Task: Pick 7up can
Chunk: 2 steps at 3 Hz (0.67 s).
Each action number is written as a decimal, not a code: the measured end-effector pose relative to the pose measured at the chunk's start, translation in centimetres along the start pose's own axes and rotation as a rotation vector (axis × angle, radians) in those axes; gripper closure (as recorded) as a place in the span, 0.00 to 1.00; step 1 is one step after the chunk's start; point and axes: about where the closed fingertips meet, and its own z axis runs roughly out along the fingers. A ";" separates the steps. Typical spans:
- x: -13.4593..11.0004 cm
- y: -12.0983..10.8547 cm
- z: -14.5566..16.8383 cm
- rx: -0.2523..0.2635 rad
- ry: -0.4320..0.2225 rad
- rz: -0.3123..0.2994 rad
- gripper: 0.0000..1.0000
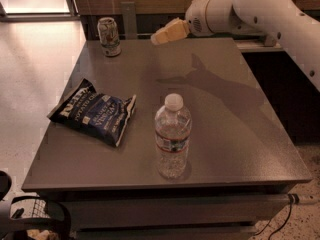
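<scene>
The 7up can [109, 36], pale silver-green with a reddish mark, stands upright at the far left corner of the grey table [225, 134]. My gripper [162, 35], on the white arm that comes in from the upper right, hangs above the far edge of the table. It is to the right of the can, about a hand's width away, and holds nothing.
A clear water bottle [172, 136] with a white cap stands near the front middle of the table. A dark blue chip bag [95, 112] lies on the left side. A wall and a counter run behind the table. Part of a black object shows at the bottom left.
</scene>
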 end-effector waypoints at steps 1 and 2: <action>-1.7 0.7 3.3 0.002 -0.148 0.044 0.00; -3.9 1.2 6.0 -0.018 -0.248 0.046 0.00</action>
